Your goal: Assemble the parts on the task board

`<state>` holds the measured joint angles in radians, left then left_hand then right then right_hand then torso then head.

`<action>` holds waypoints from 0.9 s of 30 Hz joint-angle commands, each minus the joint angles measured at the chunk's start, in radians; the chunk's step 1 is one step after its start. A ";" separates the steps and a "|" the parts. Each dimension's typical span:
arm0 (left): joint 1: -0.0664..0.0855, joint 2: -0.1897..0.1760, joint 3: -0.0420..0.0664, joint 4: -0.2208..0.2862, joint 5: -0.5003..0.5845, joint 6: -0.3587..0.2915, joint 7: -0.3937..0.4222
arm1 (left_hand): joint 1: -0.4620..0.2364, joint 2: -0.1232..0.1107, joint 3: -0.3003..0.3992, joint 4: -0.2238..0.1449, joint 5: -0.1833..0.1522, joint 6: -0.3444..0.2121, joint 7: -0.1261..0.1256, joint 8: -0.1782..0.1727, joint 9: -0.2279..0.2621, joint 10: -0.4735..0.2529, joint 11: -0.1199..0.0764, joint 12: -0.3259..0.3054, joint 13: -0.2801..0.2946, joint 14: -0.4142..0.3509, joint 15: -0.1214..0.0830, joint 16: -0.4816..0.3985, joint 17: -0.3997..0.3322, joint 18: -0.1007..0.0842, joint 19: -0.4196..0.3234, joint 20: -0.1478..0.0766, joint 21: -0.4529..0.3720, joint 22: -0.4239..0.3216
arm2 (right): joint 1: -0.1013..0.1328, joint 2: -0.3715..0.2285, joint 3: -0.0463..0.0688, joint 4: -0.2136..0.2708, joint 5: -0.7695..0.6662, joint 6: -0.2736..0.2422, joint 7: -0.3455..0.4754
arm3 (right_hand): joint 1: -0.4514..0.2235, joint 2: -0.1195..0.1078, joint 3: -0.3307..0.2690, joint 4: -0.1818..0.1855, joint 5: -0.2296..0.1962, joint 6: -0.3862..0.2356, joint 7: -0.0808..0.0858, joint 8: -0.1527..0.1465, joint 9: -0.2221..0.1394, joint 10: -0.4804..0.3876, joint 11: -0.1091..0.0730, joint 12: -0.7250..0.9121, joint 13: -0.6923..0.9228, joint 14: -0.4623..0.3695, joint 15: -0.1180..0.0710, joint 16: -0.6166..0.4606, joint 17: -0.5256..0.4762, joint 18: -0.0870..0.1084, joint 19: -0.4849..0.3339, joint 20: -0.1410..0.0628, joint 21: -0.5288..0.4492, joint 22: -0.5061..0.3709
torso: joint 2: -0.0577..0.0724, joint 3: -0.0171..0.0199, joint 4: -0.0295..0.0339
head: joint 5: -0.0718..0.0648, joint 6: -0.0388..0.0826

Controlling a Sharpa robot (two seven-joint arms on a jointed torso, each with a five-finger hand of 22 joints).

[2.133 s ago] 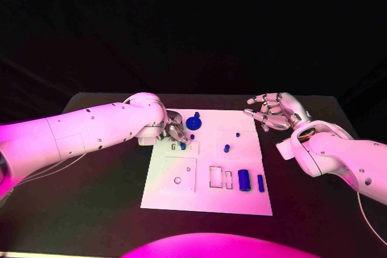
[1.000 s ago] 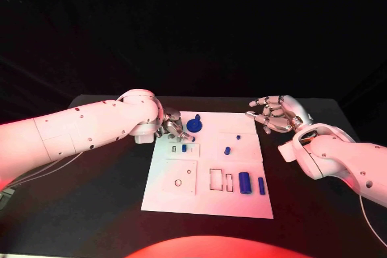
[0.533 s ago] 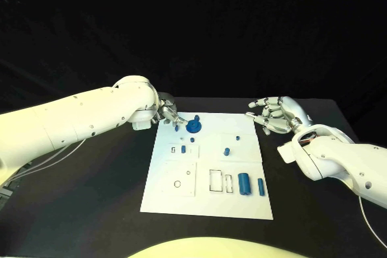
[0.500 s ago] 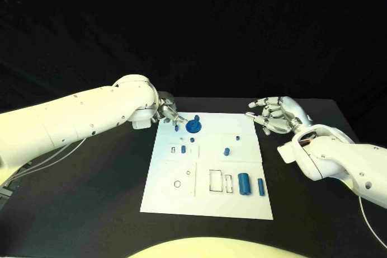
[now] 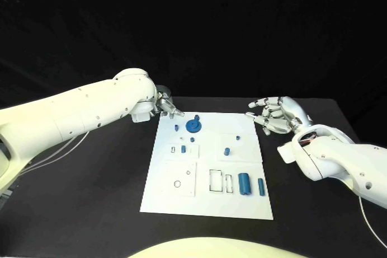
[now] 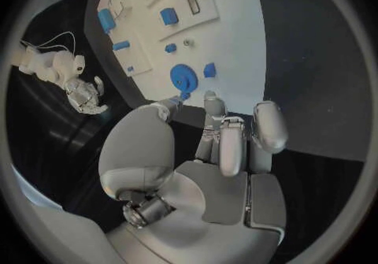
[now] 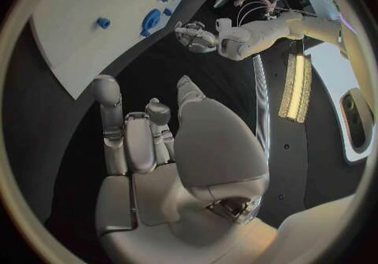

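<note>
Black table [image 5: 97,174] carrying the white task board [image 5: 242,202] lengthwise down its middle, reaching from near the far edge toward the near edge. Left hand [image 5: 165,108] poised above the board's far left corner, fingers loosely parted and holding nothing, fingertips close to the round blue gear-like part [image 5: 193,125] yet apart from it. Right hand [image 5: 274,116] raised beside the board's far right corner, off its edge, fingers curled partway with gaps between them, nothing in the grasp. Large blue cylinder [image 5: 244,184] lying near the board's near right corner, with a slimmer blue pin [image 5: 261,184] just beside it toward the right edge. Small blue block [image 5: 177,127] sitting just left of the gear, near the far left corner. Short blue piece [image 5: 227,151] standing around mid-board, right of centre, and another [image 5: 184,149] in a slot toward the left edge. Tiny blue peg [image 5: 237,138] toward the right edge, farther back.
</note>
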<state>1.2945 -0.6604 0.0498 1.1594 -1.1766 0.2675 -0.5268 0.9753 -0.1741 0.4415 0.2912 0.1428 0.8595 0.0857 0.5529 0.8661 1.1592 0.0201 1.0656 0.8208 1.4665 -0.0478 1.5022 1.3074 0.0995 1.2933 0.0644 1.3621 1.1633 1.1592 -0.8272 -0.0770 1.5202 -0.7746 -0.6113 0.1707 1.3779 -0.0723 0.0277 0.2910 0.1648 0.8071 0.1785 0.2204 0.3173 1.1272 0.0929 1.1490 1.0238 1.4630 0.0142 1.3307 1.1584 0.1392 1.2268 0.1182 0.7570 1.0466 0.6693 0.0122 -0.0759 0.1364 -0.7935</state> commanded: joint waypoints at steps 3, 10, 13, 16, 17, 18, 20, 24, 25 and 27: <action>0.002 0.027 -0.008 -0.040 0.026 0.042 0.011 | 0.018 0.000 -0.007 0.000 0.005 -0.004 0.005 -0.009 -0.003 -0.010 -0.001 -0.004 -0.002 0.062 0.007 -0.005 0.144 -0.010 -0.004 0.004 -0.007 -0.002 | 0.000 -0.001 0.000 0.004 -0.003 0.000 0.012 | -0.008 0.005 -0.005 -0.001 0.001 -0.006 0.001 0.005 -0.001 -0.009 0.000 -0.006 -0.002 -0.003 -0.001 -0.005 0.000 0.014 0.005 -0.001 -0.005 -0.001 | 0.000 -0.0013 -0.0005 | 0.003 0.000; -0.001 0.058 -0.021 -0.087 0.039 0.046 0.013 | 0.024 0.001 -0.007 0.000 0.005 -0.004 0.006 -0.012 -0.005 -0.013 0.000 -0.005 -0.004 0.062 0.008 -0.005 0.144 -0.009 -0.007 0.005 -0.009 -0.006 | 0.000 -0.001 0.000 0.005 -0.003 -0.001 0.013 | -0.008 0.005 -0.005 -0.001 0.002 -0.006 0.001 0.005 -0.002 -0.010 0.000 -0.007 -0.003 -0.004 -0.001 -0.006 -0.001 0.014 0.004 -0.001 -0.008 -0.003 | 0.001 -0.0011 -0.0038 | 0.005 -0.003; -0.002 0.065 -0.024 -0.100 0.043 0.047 0.013 | 0.025 0.002 -0.007 0.000 0.006 -0.004 0.006 -0.012 -0.006 -0.014 0.000 -0.005 -0.004 0.062 0.008 -0.005 0.144 -0.009 -0.007 0.005 -0.009 -0.005 | 0.000 -0.001 0.000 0.005 -0.003 -0.002 0.014 | -0.008 0.005 -0.005 -0.001 0.002 -0.006 0.001 0.005 -0.002 -0.010 0.000 -0.007 -0.003 -0.004 -0.001 -0.006 -0.001 0.014 0.004 -0.001 -0.008 -0.003 | 0.000 -0.0003 -0.0031 | 0.004 -0.004; -0.003 0.071 -0.028 -0.113 0.045 0.046 0.014 | 0.028 0.003 -0.007 0.000 0.006 -0.004 0.007 -0.013 -0.006 -0.015 0.000 -0.005 -0.005 0.062 0.009 -0.005 0.144 -0.009 -0.007 0.005 -0.009 -0.006 | 0.000 -0.002 0.000 0.006 -0.003 -0.002 0.014 | -0.008 0.005 -0.005 -0.001 0.002 -0.006 0.001 0.005 -0.002 -0.010 0.000 -0.007 -0.003 -0.004 -0.001 -0.006 -0.001 0.014 0.004 -0.001 -0.008 -0.003 | 0.000 0.0001 -0.0023 | 0.003 -0.005; -0.003 0.072 -0.028 -0.115 0.046 0.046 0.014 | 0.028 0.003 -0.007 0.000 0.006 -0.004 0.007 -0.013 -0.006 -0.015 0.000 -0.005 -0.005 0.062 0.009 -0.005 0.144 -0.009 -0.007 0.005 -0.009 -0.006 | 0.000 -0.002 0.000 0.006 -0.003 -0.002 0.014 | -0.008 0.005 -0.005 -0.001 0.002 -0.006 0.001 0.005 -0.002 -0.010 0.000 -0.007 -0.003 -0.004 -0.001 -0.006 -0.001 0.014 0.004 -0.001 -0.008 -0.003 | 0.000 -0.0001 -0.0019 | 0.002 -0.006; -0.003 0.073 -0.029 -0.118 0.047 0.046 0.014 | 0.029 0.003 -0.007 0.000 0.006 -0.003 0.007 -0.014 -0.007 -0.015 0.001 -0.005 -0.004 0.061 0.009 -0.005 0.143 -0.009 -0.008 0.006 -0.010 -0.006 | 0.000 -0.003 0.000 0.006 -0.003 -0.002 0.014 | -0.008 0.005 -0.005 -0.001 0.002 -0.006 0.001 0.005 -0.002 -0.010 0.000 -0.007 -0.003 -0.004 -0.001 -0.006 -0.001 0.014 0.004 -0.001 -0.008 -0.003 | 0.000 -0.0002 -0.0019 | 0.002 -0.006; -0.004 0.074 -0.030 -0.124 0.048 0.048 0.014 | 0.029 0.003 -0.007 0.000 0.006 -0.003 0.007 -0.014 -0.007 -0.015 0.001 -0.005 -0.004 0.061 0.009 -0.005 0.143 -0.009 -0.008 0.006 -0.010 -0.006 | 0.000 -0.003 0.000 0.006 -0.003 -0.002 0.014 | -0.008 0.005 -0.005 -0.001 0.002 -0.006 0.001 0.005 -0.002 -0.010 0.000 -0.007 -0.003 -0.004 -0.001 -0.006 -0.001 0.014 0.004 -0.001 -0.008 -0.003 | 0.000 -0.0004 -0.0017 | 0.002 -0.007; -0.004 0.078 -0.032 -0.133 0.051 0.056 0.014 | 0.033 0.004 -0.007 -0.001 0.006 -0.003 0.007 -0.015 -0.008 -0.016 0.001 -0.004 -0.004 0.061 0.009 -0.006 0.143 -0.009 -0.008 0.006 -0.010 -0.007 | 0.000 -0.004 0.000 0.007 -0.003 -0.002 0.013 | -0.008 0.005 -0.005 -0.001 0.002 -0.006 0.001 0.005 -0.002 -0.010 0.000 -0.007 -0.003 -0.004 -0.001 -0.006 -0.001 0.014 0.004 -0.001 -0.008 -0.003 | -0.001 0.0002 -0.0011 | 0.003 -0.009; -0.005 0.079 -0.032 -0.135 0.052 0.058 0.014 | 0.033 0.004 -0.007 -0.001 0.006 -0.003 0.007 -0.015 -0.008 -0.016 0.001 -0.004 -0.004 0.061 0.009 -0.006 0.143 -0.009 -0.008 0.006 -0.010 -0.007 | 0.000 -0.004 0.000 0.007 -0.003 -0.002 0.013 | -0.008 0.005 -0.005 -0.001 0.002 -0.006 0.001 0.005 -0.002 -0.010 0.000 -0.007 -0.003 -0.004 -0.001 -0.006 -0.001 0.014 0.004 -0.001 -0.008 -0.003 | -0.001 0.0006 -0.0011 | 0.002 -0.010; -0.005 0.081 -0.034 -0.138 0.054 0.063 0.014 | 0.037 0.005 -0.008 -0.001 0.006 -0.002 0.007 -0.016 -0.008 -0.017 0.001 -0.004 -0.004 0.061 0.010 -0.006 0.142 -0.009 -0.009 0.007 -0.010 -0.007 | 0.000 -0.003 0.000 0.006 -0.003 -0.002 0.013 | -0.008 0.005 -0.005 -0.001 0.002 -0.006 0.001 0.005 -0.002 -0.010 0.000 -0.007 -0.003 -0.004 -0.001 -0.006 -0.001 0.014 0.004 -0.001 -0.008 -0.003 | -0.001 0.0002 -0.0011 | 0.002 -0.009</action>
<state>1.2900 -0.5831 0.0154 1.0222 -1.1357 0.3045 -0.5237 1.0011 -0.1720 0.4399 0.2895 0.1428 0.8596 0.0856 0.5411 0.8591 1.1487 0.0234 1.0656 0.8172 1.4650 -0.0463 1.5022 1.3074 0.0994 1.2898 0.0678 1.3582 1.1574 1.1592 -0.8305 -0.0770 1.5247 -0.7746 -0.6133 0.1713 1.3779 -0.0723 0.0266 0.2897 0.1648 0.8074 0.1783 0.2204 0.3166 1.1272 0.0929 1.1490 1.0220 1.4630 0.0142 1.3307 1.1585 0.1392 1.2268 0.1182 0.7530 1.0444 0.6687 0.0122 -0.0773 0.1383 -0.8027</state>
